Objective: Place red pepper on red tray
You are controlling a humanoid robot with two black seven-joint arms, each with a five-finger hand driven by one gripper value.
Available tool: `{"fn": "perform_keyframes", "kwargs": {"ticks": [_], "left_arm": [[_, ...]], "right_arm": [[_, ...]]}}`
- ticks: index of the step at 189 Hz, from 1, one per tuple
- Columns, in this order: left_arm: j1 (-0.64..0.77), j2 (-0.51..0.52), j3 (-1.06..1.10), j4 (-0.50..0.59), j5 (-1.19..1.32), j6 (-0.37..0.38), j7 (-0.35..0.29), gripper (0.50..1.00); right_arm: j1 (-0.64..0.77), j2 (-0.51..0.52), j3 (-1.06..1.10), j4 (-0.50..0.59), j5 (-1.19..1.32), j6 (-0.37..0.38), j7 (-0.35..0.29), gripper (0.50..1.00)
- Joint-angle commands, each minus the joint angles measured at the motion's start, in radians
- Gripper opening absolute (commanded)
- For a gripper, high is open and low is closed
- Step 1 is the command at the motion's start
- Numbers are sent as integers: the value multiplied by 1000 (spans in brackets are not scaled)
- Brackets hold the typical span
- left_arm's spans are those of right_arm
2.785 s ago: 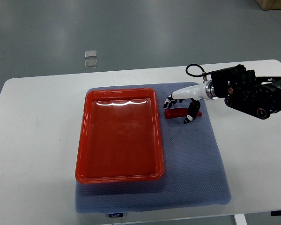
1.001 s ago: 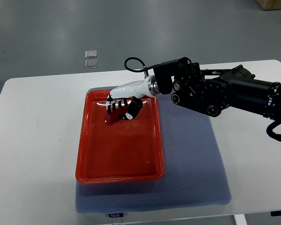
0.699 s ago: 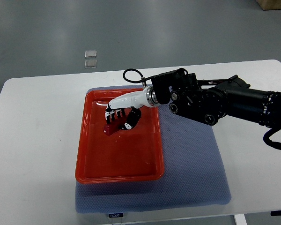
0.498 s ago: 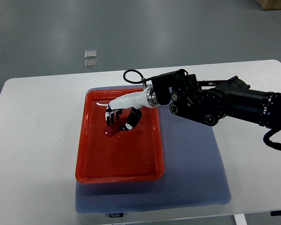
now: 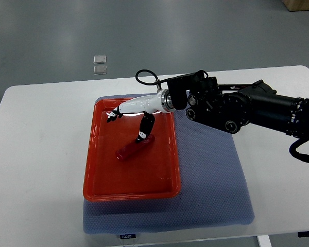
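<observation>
The red pepper point(image 5: 133, 148) lies on the floor of the red tray point(image 5: 94, 170), near its middle, slanting from lower left to upper right. My right hand point(image 5: 127, 122) hovers over the tray's upper part, open, with fingers stretched toward the left and the thumb point(image 5: 143, 133) pointing down just above the pepper's right end. Nothing is held in it. The black right arm point(image 5: 237, 109) reaches in from the right edge. No left arm shows.
The tray rests on a blue-grey mat point(image 5: 216, 180) on a white table point(image 5: 36, 154). Two small clear squares point(image 5: 99, 64) lie on the floor beyond the table's far edge. A cable loop point(image 5: 144, 77) sticks up at the wrist.
The hand carried the pepper from the mat into the tray, lowered it, then opened its fingers and let it go. The pepper now lies on the tray and the hand has lifted slightly.
</observation>
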Motion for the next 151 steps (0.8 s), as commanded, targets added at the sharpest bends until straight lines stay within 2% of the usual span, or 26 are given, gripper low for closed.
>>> {"fn": "perform_keyframes", "kwargs": {"ticks": [1, 41, 60, 91, 115, 151], "left_arm": [[0, 0, 0, 0, 0, 0, 0, 1000], [0, 0, 0, 0, 1, 0, 0, 1000], [0, 0, 0, 0, 0, 0, 0, 1000], [0, 0, 0, 0, 0, 0, 0, 1000], [0, 0, 0, 0, 0, 0, 0, 1000], [0, 0, 0, 0, 0, 0, 0, 1000]], "right_arm": [[-2, -51, 51, -1, 0, -1, 0, 905], [-74, -147, 233, -24, 57, -67, 0, 905], [-145, -201, 350, -36, 92, -145, 3, 905], [-293, -198, 603, -47, 192, -253, 24, 905], [-389, -192, 732, -47, 318, -267, 31, 905], [-496, -187, 838, -47, 601, -267, 101, 905]]}}
